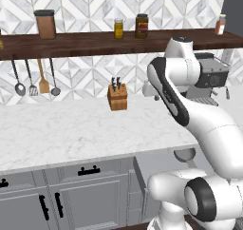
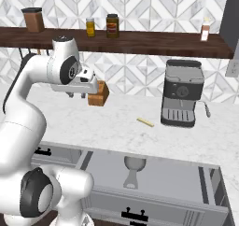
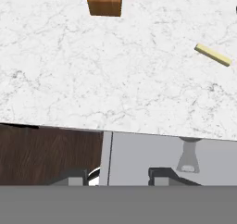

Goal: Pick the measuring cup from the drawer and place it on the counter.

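Observation:
The drawer (image 2: 177, 178) stands pulled out below the counter (image 2: 186, 141). In it lies the measuring cup (image 2: 134, 165), a grey bowl with its flat handle pointing toward the drawer front. The left base view shows the cup (image 1: 185, 154) just under the counter edge (image 1: 71, 129). My gripper (image 2: 77, 95) hangs high over the counter, left of the cup and well above it. In the hand view the gripper (image 3: 118, 176) is open with nothing between its tips; the cup handle (image 3: 189, 158) lies in the drawer (image 3: 139, 158) to the right, its bowl mostly hidden by the counter (image 3: 115, 79).
A wooden knife block (image 2: 98, 94) stands at the back of the counter. A yellow stick (image 2: 145, 122) lies mid-counter, and an espresso machine (image 2: 182, 99) stands at the right. A dark shelf (image 2: 140, 40) with jars runs above. Utensils (image 1: 33, 77) hang at the left.

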